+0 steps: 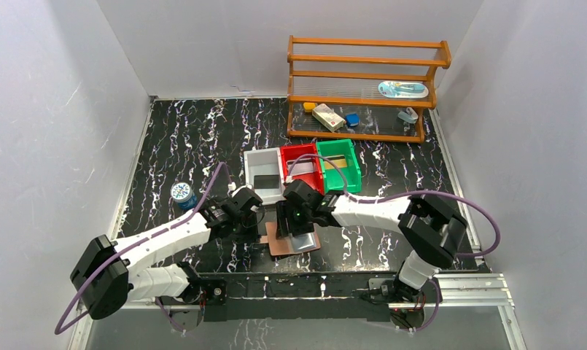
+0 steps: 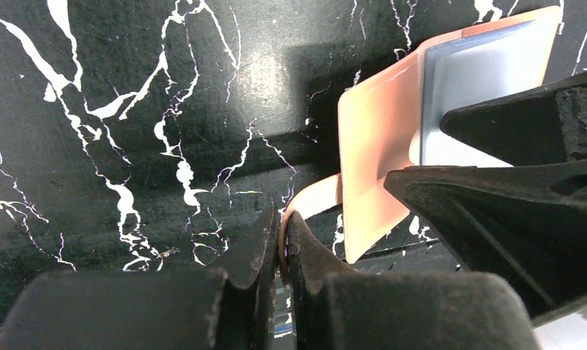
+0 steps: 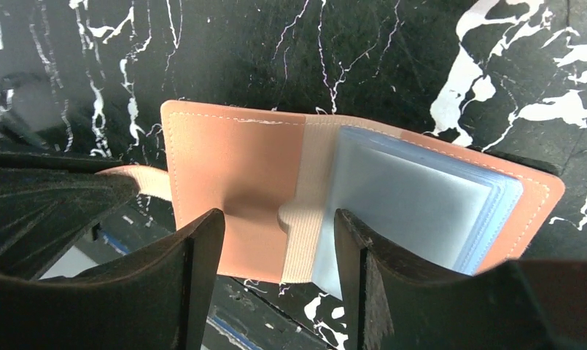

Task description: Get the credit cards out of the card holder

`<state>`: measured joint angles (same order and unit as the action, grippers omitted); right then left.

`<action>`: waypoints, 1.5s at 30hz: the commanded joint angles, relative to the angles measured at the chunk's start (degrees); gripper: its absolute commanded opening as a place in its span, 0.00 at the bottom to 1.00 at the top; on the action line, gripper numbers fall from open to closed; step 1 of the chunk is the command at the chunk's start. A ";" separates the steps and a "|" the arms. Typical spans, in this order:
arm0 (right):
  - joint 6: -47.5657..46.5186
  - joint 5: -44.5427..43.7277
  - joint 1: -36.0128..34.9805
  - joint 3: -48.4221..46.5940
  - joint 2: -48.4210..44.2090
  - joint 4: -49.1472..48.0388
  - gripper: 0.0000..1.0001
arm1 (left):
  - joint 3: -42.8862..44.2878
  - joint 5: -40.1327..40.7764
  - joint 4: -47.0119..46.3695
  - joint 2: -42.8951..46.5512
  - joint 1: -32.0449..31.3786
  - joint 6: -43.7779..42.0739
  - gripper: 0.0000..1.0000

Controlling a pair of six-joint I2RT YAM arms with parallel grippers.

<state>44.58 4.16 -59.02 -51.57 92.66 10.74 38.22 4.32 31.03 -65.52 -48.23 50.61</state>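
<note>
The card holder (image 1: 281, 245) lies open on the black marble table near the front edge, a tan-brown wallet (image 3: 232, 168) with light blue card pockets (image 3: 414, 197) on its right half. My left gripper (image 2: 281, 226) is shut on the wallet's strap tab (image 2: 316, 198) at its left side. My right gripper (image 3: 279, 219) is open and hovers just above the wallet's middle, one finger over the tan flap and one over the blue pockets. No separate credit card shows; any are hidden in the pockets. Both grippers meet over the wallet in the top view, left (image 1: 257, 222) and right (image 1: 299, 219).
A white bin (image 1: 261, 157), a red bin (image 1: 297, 151) and a green bin (image 1: 352, 171) stand in a row just behind the wallet, with flat items inside. A small blue-and-white can (image 1: 181, 193) stands at the left. A wooden rack (image 1: 363, 73) holds small objects at the back right.
</note>
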 commanded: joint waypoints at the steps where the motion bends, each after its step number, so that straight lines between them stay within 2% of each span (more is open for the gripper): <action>1: -1.98 -13.60 -3.09 -3.61 4.88 12.76 0.67 | 1.03 3.79 3.68 -0.56 -0.11 1.24 0.03; 2: -1.71 -15.08 -3.68 -4.27 5.83 13.87 0.67 | 0.93 3.91 3.81 -0.50 -0.11 1.51 0.06; 4: -1.07 -17.81 -4.86 -5.75 8.15 15.79 0.67 | 0.75 4.62 4.53 -0.34 -0.06 2.35 0.22; 6: -0.14 -20.08 -6.14 -7.07 10.27 17.47 0.67 | 0.74 5.50 5.43 -0.01 -0.09 2.98 0.34; 10: 2.15 -22.16 -7.37 -7.99 13.09 19.16 0.68 | 0.82 7.33 7.22 1.69 -0.11 3.90 0.44; 17: 1.63 -17.93 -7.35 -7.27 11.61 14.04 0.72 | -0.12 7.36 6.87 3.64 -0.11 4.30 0.50; 25: 2.78 -13.28 -6.84 -7.31 8.64 8.91 0.73 | -2.57 0.83 -1.41 3.46 -0.11 4.05 0.50; 30: 3.92 -11.87 -6.43 -5.58 8.57 6.87 0.72 | -8.05 -3.30 -9.64 1.87 -0.11 8.12 0.47; 38: 6.18 -7.19 -4.32 -3.74 4.55 2.68 0.72 | -9.08 0.48 -10.01 1.18 -0.11 7.79 0.15; 42: 5.90 -6.67 -2.73 -5.91 1.06 3.52 0.74 | -6.97 2.92 -9.17 2.80 -0.11 4.24 0.06; 45: 5.90 -8.85 -1.95 -6.69 -2.17 5.49 0.79 | -5.58 3.56 -8.71 3.74 -0.11 1.84 0.02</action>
<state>50.09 -3.14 -62.17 -56.97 96.29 13.63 29.56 4.51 21.04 -64.14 -48.23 56.34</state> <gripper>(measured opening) 0.761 0.053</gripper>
